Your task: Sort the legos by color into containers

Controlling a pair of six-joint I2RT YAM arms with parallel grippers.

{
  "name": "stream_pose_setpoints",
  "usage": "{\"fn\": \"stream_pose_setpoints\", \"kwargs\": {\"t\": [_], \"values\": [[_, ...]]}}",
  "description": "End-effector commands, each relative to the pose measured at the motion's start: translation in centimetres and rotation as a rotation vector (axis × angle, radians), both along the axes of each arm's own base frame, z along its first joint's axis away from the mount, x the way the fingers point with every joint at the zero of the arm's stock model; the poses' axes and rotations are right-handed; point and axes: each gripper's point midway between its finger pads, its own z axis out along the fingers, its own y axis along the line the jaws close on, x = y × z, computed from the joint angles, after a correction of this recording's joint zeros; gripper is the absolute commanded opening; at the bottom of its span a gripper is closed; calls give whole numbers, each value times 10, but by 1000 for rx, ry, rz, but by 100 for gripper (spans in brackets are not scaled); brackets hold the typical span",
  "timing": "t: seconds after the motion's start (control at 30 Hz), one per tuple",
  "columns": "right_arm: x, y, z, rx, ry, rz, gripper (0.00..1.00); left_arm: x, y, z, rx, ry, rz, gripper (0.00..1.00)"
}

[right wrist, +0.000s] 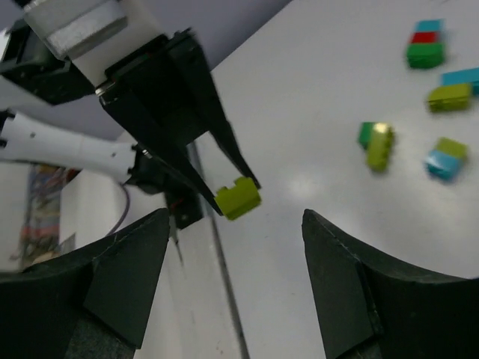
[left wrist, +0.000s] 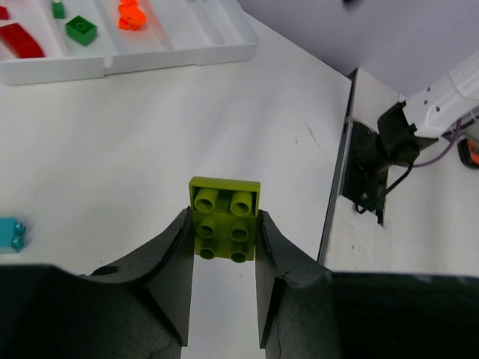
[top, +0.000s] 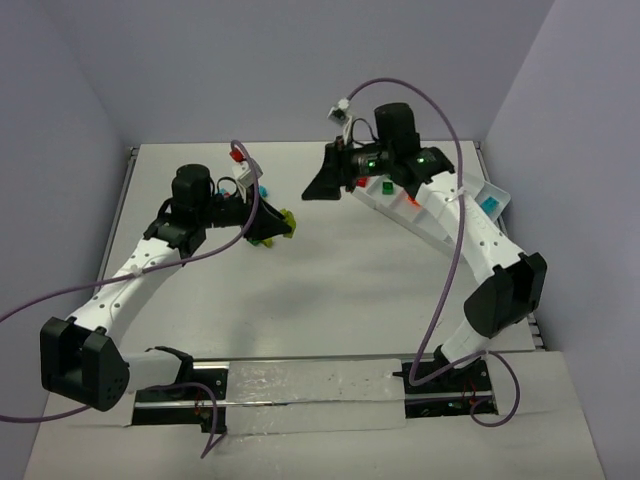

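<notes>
A yellow-green lego [left wrist: 224, 217] is held off the table between the fingers of my left gripper [left wrist: 223, 238], which is shut on it. From above, that gripper [top: 278, 226] and its brick [top: 288, 218] hang left of centre. My right gripper [top: 318, 186] hovers by the left end of the white tray of containers [top: 440, 212], jaws open and empty [right wrist: 236, 218], facing the held brick [right wrist: 238, 198]. The tray [left wrist: 150, 56] holds red [left wrist: 19, 41], green [left wrist: 80, 30] and orange [left wrist: 131, 15] legos in separate compartments. A cyan one [top: 488, 207] lies further right.
Several loose legos lie on the table behind the left arm: a green, red and cyan cluster [right wrist: 425, 45], a yellow-green one [right wrist: 449, 96], a green and yellow-green pair [right wrist: 376, 142], a cyan and yellow-green pair [right wrist: 447, 157]. A cyan brick [left wrist: 11, 233] lies left of my left gripper.
</notes>
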Motion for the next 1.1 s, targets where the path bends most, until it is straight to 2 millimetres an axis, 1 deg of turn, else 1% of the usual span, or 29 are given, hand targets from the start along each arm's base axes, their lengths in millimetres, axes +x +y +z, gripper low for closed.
{"fn": "stream_pose_setpoints", "kwargs": {"t": [0.0, 0.07, 0.13, 0.27, 0.3, 0.47, 0.5, 0.53, 0.67, 0.73, 0.87, 0.97, 1.07], "values": [[-40, 22, -22, 27, 102, 171, 80, -26, -8, 17, -25, -94, -127, 0], [-53, 25, -25, 22, 83, 215, 80, -37, -9, 19, -49, -87, -176, 0], [-64, 23, -29, 13, 39, 252, 79, -50, -10, 21, -77, -57, -234, 0], [-80, 18, -32, 20, -2, 296, 76, -61, -11, 25, -104, -26, -286, 0], [-83, 17, -34, 20, -5, 299, 75, -62, -11, 26, -107, -18, -289, 0], [-90, 18, -26, 31, -54, 304, 73, -64, -12, 27, -117, 9, -304, 0], [-93, 20, -21, 31, -66, 310, 73, -65, -12, 26, -122, 31, -309, 0], [-94, 21, -21, 27, -70, 313, 72, -63, -13, 28, -128, 17, -310, 0], [-101, 28, -18, 11, -116, 342, 71, -61, -14, 26, -126, 35, -305, 0], [-109, 33, -20, -5, -115, 363, 71, -60, -14, 24, -123, 45, -305, 0], [-108, 38, -27, -23, -106, 365, 71, -60, -15, 24, -123, 51, -309, 0], [-108, 40, -25, -21, -103, 367, 71, -59, -16, 22, -120, 52, -307, 0], [-108, 43, -22, -16, -111, 368, 67, -58, -17, 20, -115, 51, -300, 0]]}}
